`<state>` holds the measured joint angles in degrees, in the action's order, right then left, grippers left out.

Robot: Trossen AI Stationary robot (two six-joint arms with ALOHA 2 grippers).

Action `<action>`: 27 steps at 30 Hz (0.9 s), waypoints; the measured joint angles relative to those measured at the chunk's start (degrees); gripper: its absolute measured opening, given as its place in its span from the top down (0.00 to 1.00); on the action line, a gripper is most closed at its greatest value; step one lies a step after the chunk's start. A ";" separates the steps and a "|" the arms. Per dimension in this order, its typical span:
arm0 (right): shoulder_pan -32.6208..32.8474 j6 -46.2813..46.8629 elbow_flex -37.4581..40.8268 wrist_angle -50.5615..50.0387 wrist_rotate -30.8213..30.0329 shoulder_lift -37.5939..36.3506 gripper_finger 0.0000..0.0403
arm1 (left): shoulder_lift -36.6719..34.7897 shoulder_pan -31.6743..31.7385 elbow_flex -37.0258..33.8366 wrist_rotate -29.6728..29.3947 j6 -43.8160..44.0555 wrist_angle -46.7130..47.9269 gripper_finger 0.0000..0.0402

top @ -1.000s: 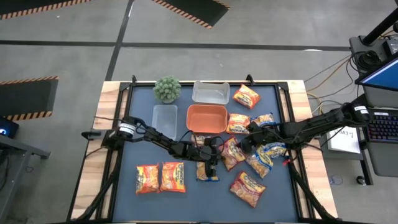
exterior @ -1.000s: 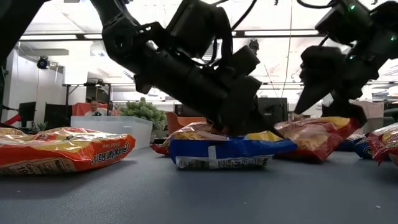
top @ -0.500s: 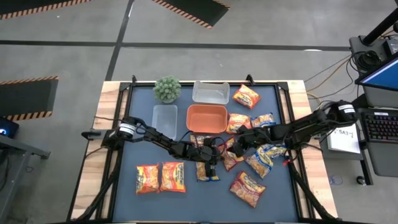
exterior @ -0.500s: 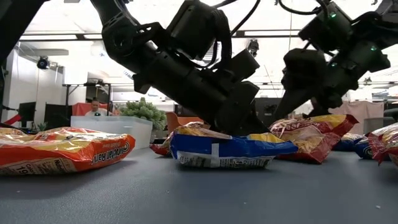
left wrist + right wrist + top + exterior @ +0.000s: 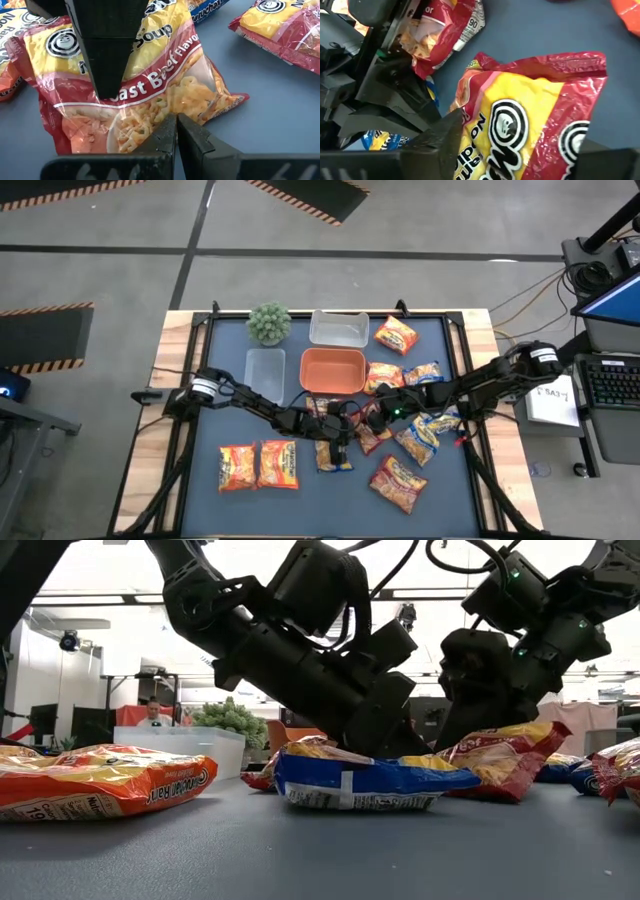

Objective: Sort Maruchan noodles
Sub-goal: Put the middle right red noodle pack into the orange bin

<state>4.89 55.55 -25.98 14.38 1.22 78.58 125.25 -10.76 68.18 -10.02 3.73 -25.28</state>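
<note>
At mid-surface (image 5: 232, 330), the right hand (image 5: 372, 420) straddles a red noodle packet (image 5: 530, 125) with fingers half-closed, while the left hand (image 5: 175, 131), fingers pinched together, rests beside it over a blue packet (image 5: 350, 783).

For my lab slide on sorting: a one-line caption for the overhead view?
Both claws, left claw and right claw, meet at mid-table among scattered ramen packets near an orange tray.
</note>
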 joint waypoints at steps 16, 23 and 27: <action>0.11 -2.36 0.04 0.12 0.54 -4.88 0.93 | -1.06 0.00 -0.17 1.24 -1.28 0.90 1.00; 0.11 -2.90 0.04 -0.61 0.36 -11.39 0.93 | -8.53 -0.04 -0.20 1.44 -4.45 9.92 1.00; 0.23 -4.33 0.04 -0.60 -0.32 -15.56 0.93 | -14.12 -0.07 -0.20 0.23 -7.95 16.49 1.00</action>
<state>5.12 51.22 -25.93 13.78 0.90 63.01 111.13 -10.83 67.99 -9.79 -4.22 -8.79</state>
